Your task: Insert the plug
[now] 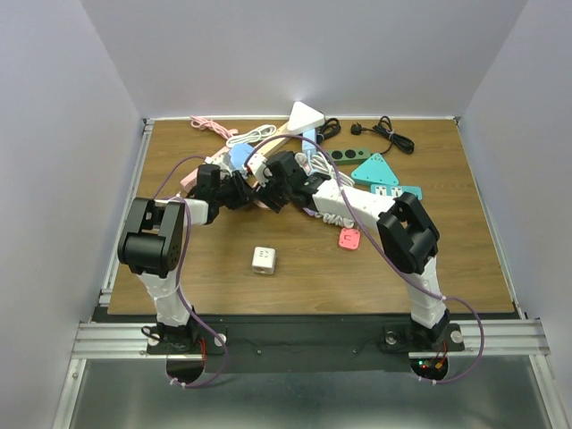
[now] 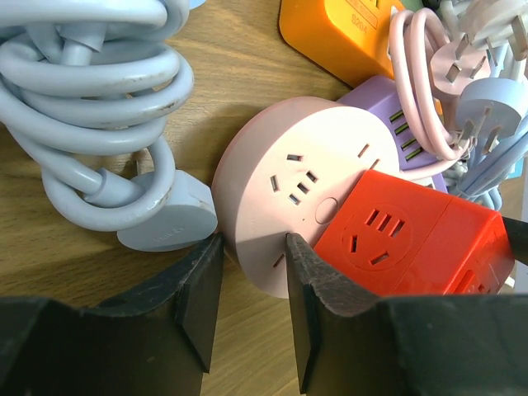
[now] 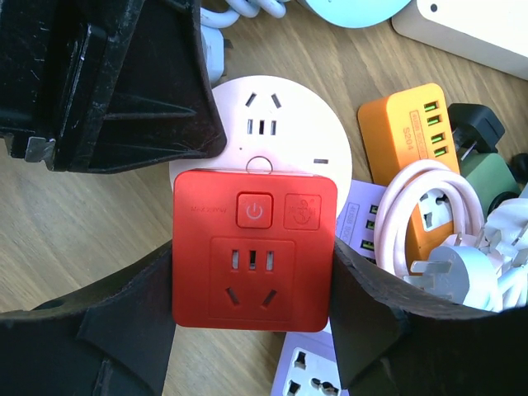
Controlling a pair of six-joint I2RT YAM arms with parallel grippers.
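You've got the red cube adapter (image 3: 254, 260), power button and socket face showing. It overlaps the near rim of the round pink hub (image 3: 280, 124), which is held tilted in the left gripper.

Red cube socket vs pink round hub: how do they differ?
Red plastic cube socket is square-faced; pale pink round plastic socket hub is a flat disc. Red cube is held in the jaws of the right gripper, over the hub's edge; hub is held tilted in the left gripper. Both show three-pin outlets.

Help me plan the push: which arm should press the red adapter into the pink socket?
Right: its end effector clamps the red adapter over the pink socket; the left end effector sits at its rim.
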